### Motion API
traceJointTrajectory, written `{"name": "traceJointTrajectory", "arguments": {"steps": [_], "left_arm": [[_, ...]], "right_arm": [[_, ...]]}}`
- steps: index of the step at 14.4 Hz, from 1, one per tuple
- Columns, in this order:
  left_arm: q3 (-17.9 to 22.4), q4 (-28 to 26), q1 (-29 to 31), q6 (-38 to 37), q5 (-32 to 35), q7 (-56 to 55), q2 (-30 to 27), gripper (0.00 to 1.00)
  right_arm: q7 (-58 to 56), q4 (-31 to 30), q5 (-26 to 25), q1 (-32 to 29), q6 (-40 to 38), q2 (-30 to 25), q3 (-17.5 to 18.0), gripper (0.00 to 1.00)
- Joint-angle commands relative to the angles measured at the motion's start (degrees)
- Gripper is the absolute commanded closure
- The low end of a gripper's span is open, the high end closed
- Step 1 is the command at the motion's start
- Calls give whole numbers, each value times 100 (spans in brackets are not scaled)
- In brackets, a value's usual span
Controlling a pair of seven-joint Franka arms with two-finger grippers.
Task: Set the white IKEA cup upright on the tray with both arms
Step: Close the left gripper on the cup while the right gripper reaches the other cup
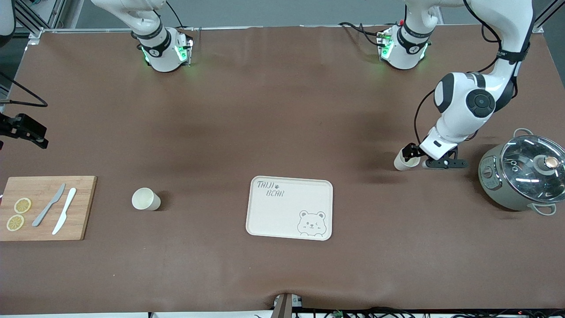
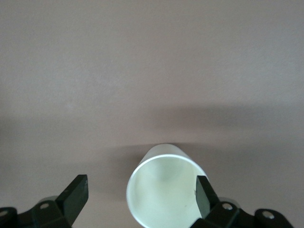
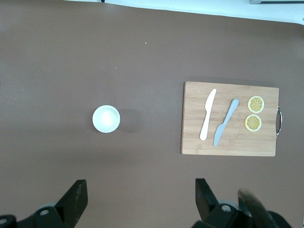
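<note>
At the right arm's end of the brown table lies a wooden cutting board with two knives and lemon slices; beside it stands one white cup, upright; the right gripper hangs high above it, fingers wide, holding nothing; the tray sits mid-table, bare. The left gripper is low, jaws spread around a second cup standing upright, no squeeze evident. Closing off-centre could tip it toward the lidded pot.
</note>
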Motion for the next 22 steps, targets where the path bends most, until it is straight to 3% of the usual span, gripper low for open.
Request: {"name": "traceJointTrajectory", "arguments": {"steps": [1, 7, 9, 11, 16, 17, 18, 22], "left_arm": [[-17, -235, 52, 66, 185, 44, -136, 0], [-25, -218, 166, 92, 256, 44, 49, 0], [-17, -209, 166, 197, 256, 44, 145, 0], [-17, -209, 166, 294, 256, 44, 233, 0], [-17, -165, 175, 382, 264, 44, 427, 0], [-25, -156, 166, 374, 264, -104, 436, 17], [-17, -191, 166, 348, 264, -253, 375, 99], [-25, -104, 122, 339, 282, -316, 331, 100]], "right_arm": [[-21, 83, 20, 1, -66, 158, 66, 0], [-20, 21, 64, 246, -58, 754, 84, 0], [-38, 30, 212, 125, 483, 1227, 93, 0], [-772, 12, 695, -130, 847, 1615, 66, 0], [-1058, -23, 784, -175, 1716, 2512, 66, 0], [-1058, -23, 837, -175, 1831, 2635, 66, 0], [-1058, -23, 855, -158, 1919, 2732, 66, 0], [-1049, -23, 864, -26, 1964, 2926, 75, 0]]}}
